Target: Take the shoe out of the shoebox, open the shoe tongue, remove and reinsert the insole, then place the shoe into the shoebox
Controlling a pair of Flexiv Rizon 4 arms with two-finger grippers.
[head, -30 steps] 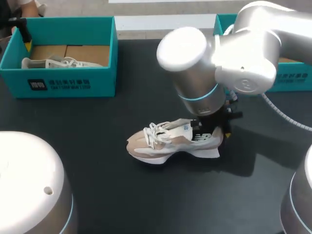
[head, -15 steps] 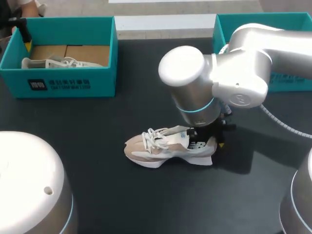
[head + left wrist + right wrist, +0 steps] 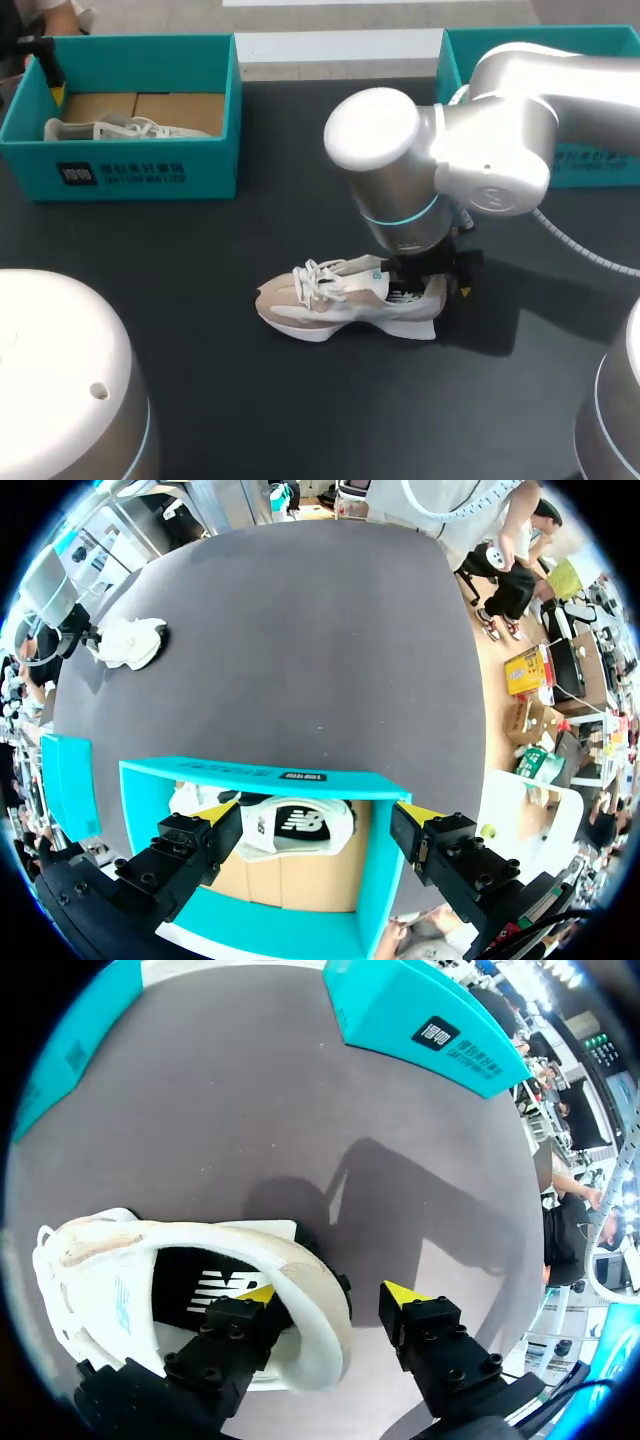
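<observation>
The unboxed shoe [image 3: 340, 300] stands upright on the table [image 3: 180, 260], with the right gripper [image 3: 328, 1300] spread open astride the heel collar [image 3: 300, 1258]; opening the tongue [image 3: 362, 268] probably comes next and needs a steadying hold.

Shoe [image 3: 345, 300] on table [image 3: 190, 310], shoebox [image 3: 120, 175] behind left

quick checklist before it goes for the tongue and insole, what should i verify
1. The shoe stands upright on the table, outside any box: ok.
2. The right gripper is open, with the heel between its fingers and one finger inside the shoe: ok.
3. The outer finger is clear of the heel: ok, a gap shows.
4. The insole lies inside the shoe: ok.
5. The tongue is opened: cannot tell.
6. The left gripper is open and empty, above the shoebox holding the second shoe: ok.
</observation>
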